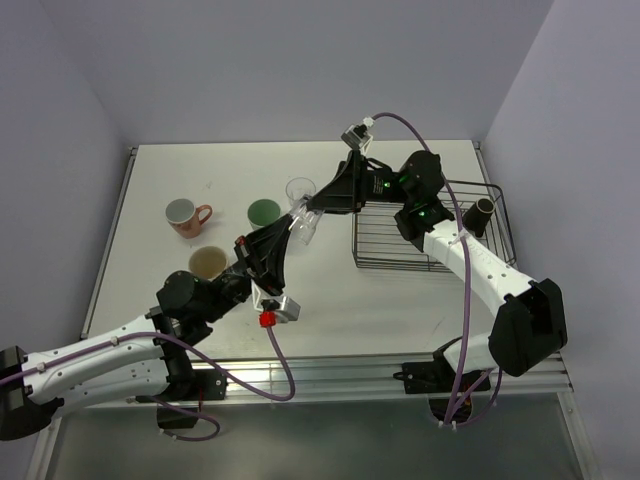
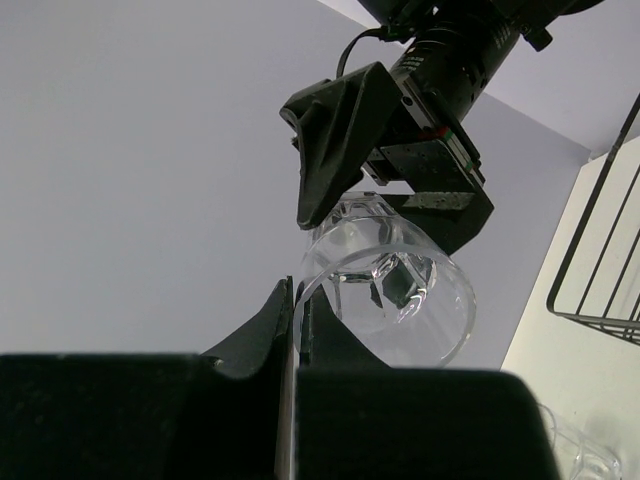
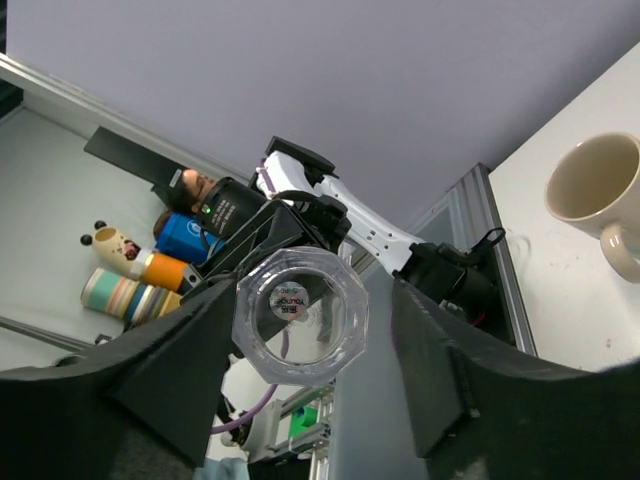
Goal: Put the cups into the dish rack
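Top view. The glass is clear and lies tilted in the air above the middle of the table, between the two arms and just left of the rack. The left gripper meets it from the near left and the right gripper from the far right. A second glass stands just beyond it, and the green tumbler is to its left. Farther left is the pink mug, with the cream mug nearer the arm bases. The brown cup lies in the right end of the black wire rack. From above, neither claw's grip can be told.

Left wrist view. The glass shows as a smooth, flaring wall with its open rim toward the camera. The left gripper has its jaws almost together, pinching the rim wall between them. The right gripper straddles the thick base at the far end. Rack wires cross the right edge of the view.

Right wrist view. Only here is the underside seen: the glass has an eight-sided base with a small round label. The right gripper stands wide about this base. One of its fingers meets the outline of the glass. A strip of background separates the other finger from the glass, so no clamp is shown. The cream mug sits on the table at the right.
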